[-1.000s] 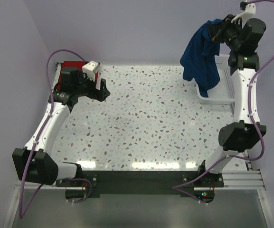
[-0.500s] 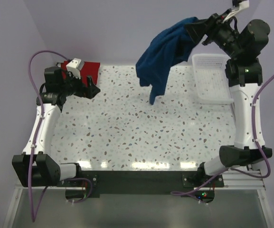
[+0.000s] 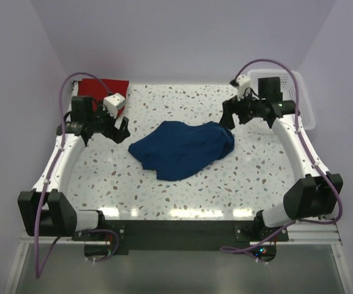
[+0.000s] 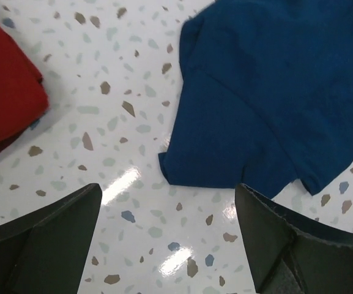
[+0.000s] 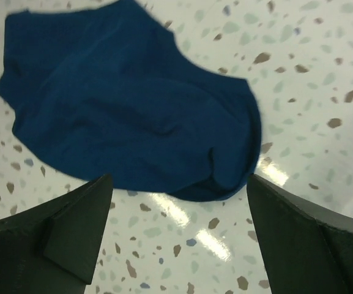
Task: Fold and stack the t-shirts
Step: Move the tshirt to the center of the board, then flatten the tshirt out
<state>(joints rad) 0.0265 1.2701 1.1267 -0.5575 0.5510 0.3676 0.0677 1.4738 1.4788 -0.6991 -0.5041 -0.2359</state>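
Red t-shirt (image 3: 106,86): lies at the far-left corner of the table (image 3: 182,110), partly hidden behind the left arm. It shows as a compact rectangle with a thick, layered edge in the left wrist view, so it looks already folded. It is a judgement only, since part of it is out of sight.

Left gripper (image 3: 122,130): fingers spread wide with nothing between them. It hangs over bare tabletop between the red t-shirt and the left edge of the blue one, touching neither.

Navy t-shirt (image 3: 182,148): at mid-table, in a loose crumpled heap. The cloth is bunched and overlapped, with a sleeve or hem corner sticking out toward the left gripper. It is not spread flat and no clean fold is visible.

Right gripper (image 3: 228,116): fingers wide apart and empty. It sits just over the right end of the navy t-shirt. The wrist view shows the cloth lying below and beyond the fingertips, clear of both.

Basket (image 3: 306,107): white lattice, at the far-right corner behind the right arm. As far as can be seen, no garment is in it.

Progress, as judged: roughly half. One shirt appears folded and parked. Left to do:
- flatten the navy t-shirt
- fold it
- stack it with the red t-shirt

The two shirts lie well apart, so one must be carried across for the stack.
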